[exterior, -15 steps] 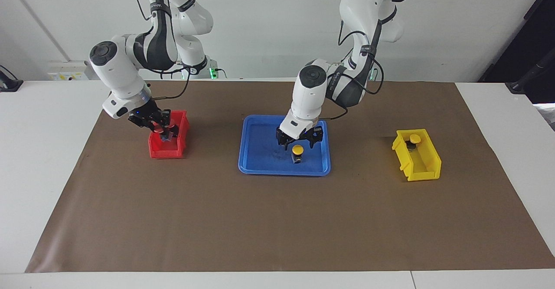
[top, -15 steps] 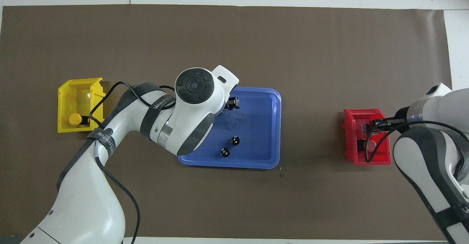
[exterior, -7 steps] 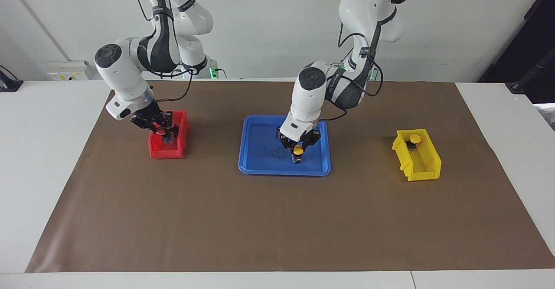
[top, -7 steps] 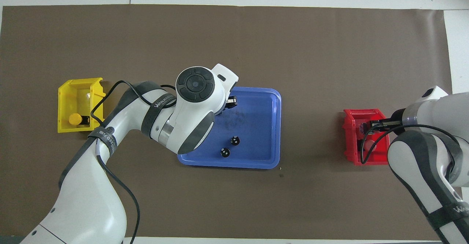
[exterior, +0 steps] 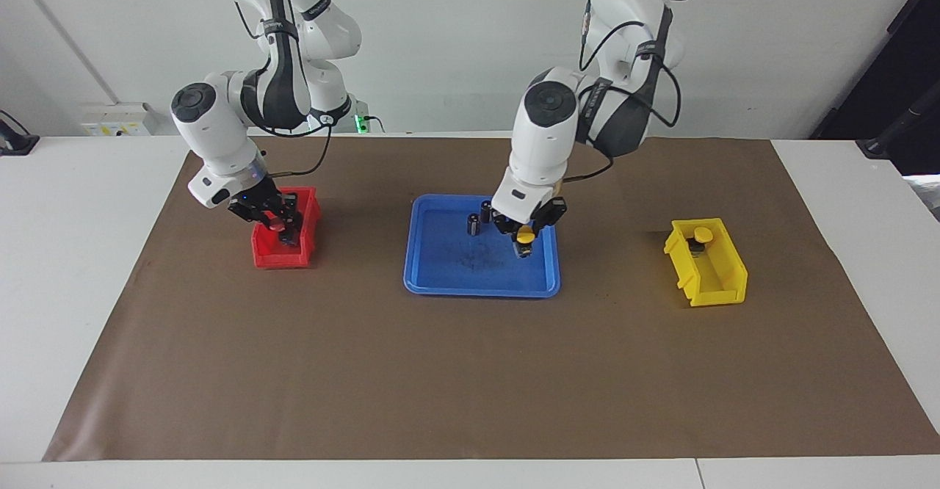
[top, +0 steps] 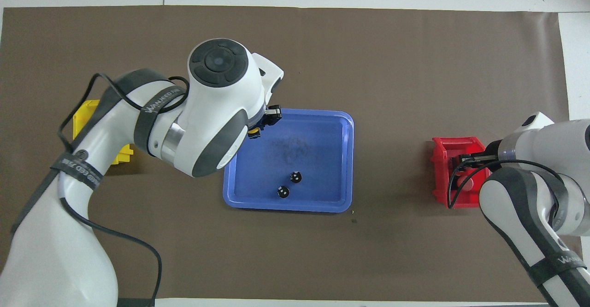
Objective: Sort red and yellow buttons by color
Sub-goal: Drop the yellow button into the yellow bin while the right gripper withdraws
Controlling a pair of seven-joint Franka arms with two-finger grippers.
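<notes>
over the blue tray (exterior: 481, 288), at its corner farther from the robots and toward the left arm's end: left gripper (exterior: 524, 233). clamps shut on a yellow button (exterior: 524, 237) and holds it upright, cap up and dark base below, up off the tray floor. in the overhead view shows only a sliver of that yellow cap under the wrist.

in the same tray, nearer to the robots: two dark cylinders (exterior: 474, 223), upright, close together but apart.

toward the left arm's end of the brown mat (exterior: 440, 371): yellow bin (exterior: 723, 291). contains a second yellow button (exterior: 703, 235) at the end nearer the robots.

toward the right arm's end: red bin (exterior: 283, 258). right gripper (exterior: 283, 226) low over it, fingers closed. looks to pinch a red button (exterior: 276, 224), red cap at the fingertips, dark base hanging into the bin. cannot tell whether the base touches the bin floor.
</notes>
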